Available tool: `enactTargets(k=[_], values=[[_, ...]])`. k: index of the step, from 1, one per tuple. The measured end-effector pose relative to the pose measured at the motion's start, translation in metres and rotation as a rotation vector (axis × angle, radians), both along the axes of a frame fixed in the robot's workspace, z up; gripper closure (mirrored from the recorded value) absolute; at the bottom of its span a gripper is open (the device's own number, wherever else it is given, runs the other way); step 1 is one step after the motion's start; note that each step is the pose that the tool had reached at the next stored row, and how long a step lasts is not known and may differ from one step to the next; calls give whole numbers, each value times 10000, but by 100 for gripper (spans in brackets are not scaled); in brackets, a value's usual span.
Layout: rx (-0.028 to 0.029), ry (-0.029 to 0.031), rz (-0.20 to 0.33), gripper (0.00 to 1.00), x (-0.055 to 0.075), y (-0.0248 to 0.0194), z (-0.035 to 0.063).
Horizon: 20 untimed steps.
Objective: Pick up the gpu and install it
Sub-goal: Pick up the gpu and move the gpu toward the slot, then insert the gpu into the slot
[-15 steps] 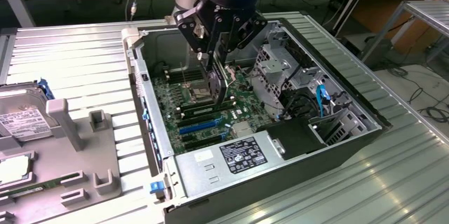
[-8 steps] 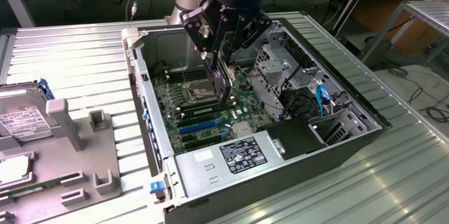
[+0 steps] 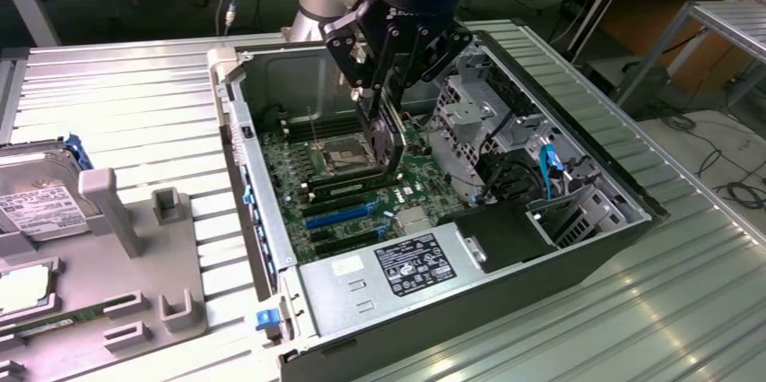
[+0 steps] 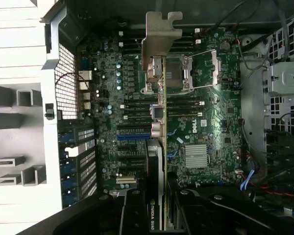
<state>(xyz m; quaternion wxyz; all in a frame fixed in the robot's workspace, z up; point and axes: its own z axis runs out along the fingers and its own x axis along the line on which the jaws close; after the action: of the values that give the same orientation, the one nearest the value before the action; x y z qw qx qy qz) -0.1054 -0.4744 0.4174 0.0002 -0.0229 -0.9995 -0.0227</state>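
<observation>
Over motherboard [image 3: 285, 167], hand [image 3: 386, 93] points down, clamping gpu [image 3: 388, 144] upright.

One gpu [image 4: 156, 196], one computer case [image 3: 479, 310], one hard drive [image 3: 36, 198], one memory stick [image 3: 54, 322]

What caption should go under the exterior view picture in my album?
The robot's gripper holds the gpu on edge over the motherboard inside the open computer case.
</observation>
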Motion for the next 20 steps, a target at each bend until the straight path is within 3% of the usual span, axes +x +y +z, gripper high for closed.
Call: enactTargets(k=[12,20], values=[[0,0,0,73,164,0,0],[0,0,0,73,165,0,0]])
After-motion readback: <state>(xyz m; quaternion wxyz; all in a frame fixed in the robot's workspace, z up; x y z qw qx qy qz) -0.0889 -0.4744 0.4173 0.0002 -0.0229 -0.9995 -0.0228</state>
